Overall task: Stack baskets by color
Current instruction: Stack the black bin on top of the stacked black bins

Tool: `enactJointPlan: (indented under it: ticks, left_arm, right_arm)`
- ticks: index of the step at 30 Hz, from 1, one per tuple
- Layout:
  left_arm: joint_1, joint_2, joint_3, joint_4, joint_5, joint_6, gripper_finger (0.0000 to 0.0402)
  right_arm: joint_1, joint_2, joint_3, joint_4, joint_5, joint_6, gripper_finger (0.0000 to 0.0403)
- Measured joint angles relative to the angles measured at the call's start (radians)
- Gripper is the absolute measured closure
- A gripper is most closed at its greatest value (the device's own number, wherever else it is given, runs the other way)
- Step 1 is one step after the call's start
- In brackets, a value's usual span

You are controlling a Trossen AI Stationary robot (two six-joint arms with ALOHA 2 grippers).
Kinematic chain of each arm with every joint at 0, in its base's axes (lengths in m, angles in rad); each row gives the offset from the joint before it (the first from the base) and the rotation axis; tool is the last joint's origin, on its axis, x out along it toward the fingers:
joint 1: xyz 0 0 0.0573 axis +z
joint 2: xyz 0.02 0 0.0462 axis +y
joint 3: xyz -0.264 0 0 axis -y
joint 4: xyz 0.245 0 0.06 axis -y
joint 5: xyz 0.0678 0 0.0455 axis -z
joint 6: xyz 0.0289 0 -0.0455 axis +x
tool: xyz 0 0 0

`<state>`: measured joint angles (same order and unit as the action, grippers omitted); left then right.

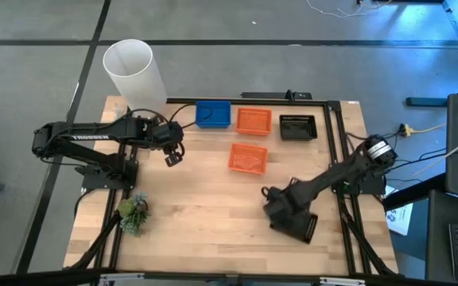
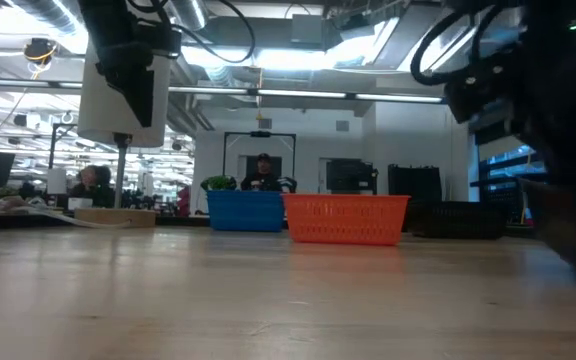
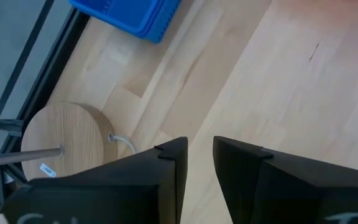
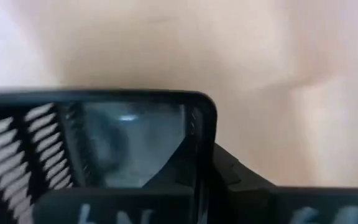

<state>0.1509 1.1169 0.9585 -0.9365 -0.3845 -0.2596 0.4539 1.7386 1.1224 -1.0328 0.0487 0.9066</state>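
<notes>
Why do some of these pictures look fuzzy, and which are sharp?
Right wrist view: the black basket sits so close that it blurs. Low view: the near table and the dark arm at its right edge are soft. High view and left wrist view: crisp throughout.

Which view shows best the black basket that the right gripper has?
The right wrist view: the black basket fills its lower left, its mesh wall and rim clamped by the right gripper. The high view shows it only as a dark shape under the arm; the low view blurs it; the left wrist view misses it.

My wooden table (image 1: 205, 206) carried blue (image 1: 213, 114), orange (image 1: 254, 121) and black baskets (image 1: 298, 127) along its far edge, another orange basket (image 1: 247, 157) mid-table, and a plant (image 1: 133, 213) near the left edge.
</notes>
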Motion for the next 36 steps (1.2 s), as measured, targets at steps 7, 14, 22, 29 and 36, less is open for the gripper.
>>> enactJointPlan:
  ticks: [7, 14, 22, 29, 36]
  left_arm:
    - [0.000, 0.000, 0.000, 0.007, 0.000, 0.000, 0.0333]
    - [0.000, 0.002, 0.000, 0.009, 0.000, 0.008, 0.0333]
    - [0.000, 0.002, 0.000, 0.014, 0.000, 0.033, 0.0333]
    - [0.000, 0.003, 0.000, 0.022, -0.001, 0.034, 0.0333]
    - [0.000, 0.003, 0.000, 0.044, -0.001, 0.034, 0.0333]
  right_arm:
    - [-0.116, -0.137, 0.140, -0.341, 0.144, -0.107, 0.0401]
    - [-0.243, -0.280, 0.370, -0.512, 0.634, -0.215, 0.0402]
    - [-0.485, -0.329, 0.508, -0.508, 0.960, -0.467, 0.0402]
    - [-0.793, -0.325, 0.527, -0.382, 0.831, -0.905, 0.0403]
    - [-1.072, -0.300, 0.528, -0.139, 0.478, -1.306, 0.0403]
